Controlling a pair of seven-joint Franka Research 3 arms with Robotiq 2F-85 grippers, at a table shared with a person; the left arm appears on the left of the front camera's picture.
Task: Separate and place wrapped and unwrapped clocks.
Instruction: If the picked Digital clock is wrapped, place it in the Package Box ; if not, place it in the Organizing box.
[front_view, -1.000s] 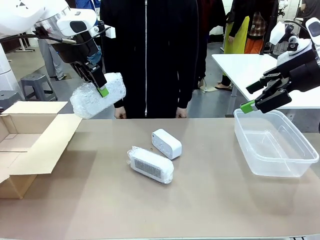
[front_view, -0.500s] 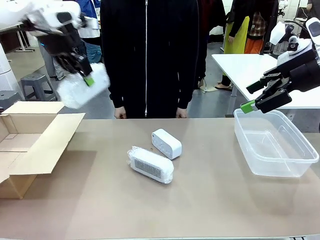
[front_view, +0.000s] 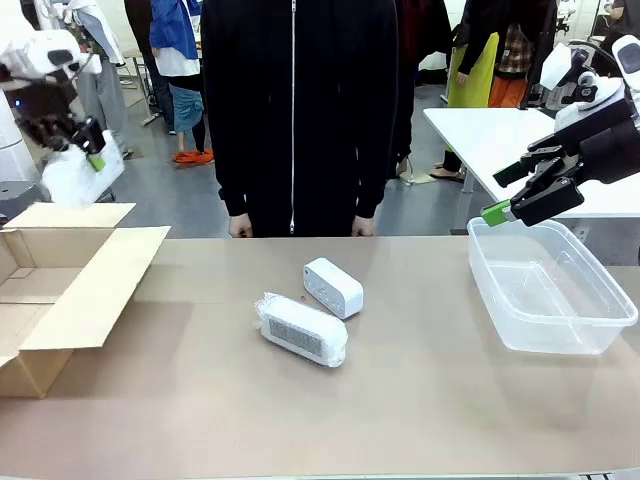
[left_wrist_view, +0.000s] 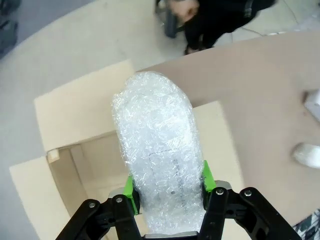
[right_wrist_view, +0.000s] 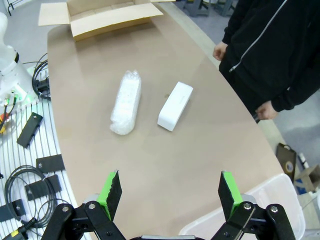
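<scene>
Over the cardboard box (left_wrist_view: 65, 115), the left gripper (left_wrist_view: 168, 183), clamped on a wrapped clock (left_wrist_view: 155, 135), should lower inside before releasing

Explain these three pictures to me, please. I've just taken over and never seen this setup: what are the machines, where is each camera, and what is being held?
Two white robot arms work at a brown table, with a person standing across it. The wide picture comes from a fixed camera between the arms. The other two come from a camera on each wrist, looking along that arm's green-padded fingers. The left pincer is shut on a bubble-wrapped clock, over an open cardboard box. The right pincer is open and holds nothing, near a clear plastic tub. On the table lie a second wrapped clock and a bare white clock.
</scene>
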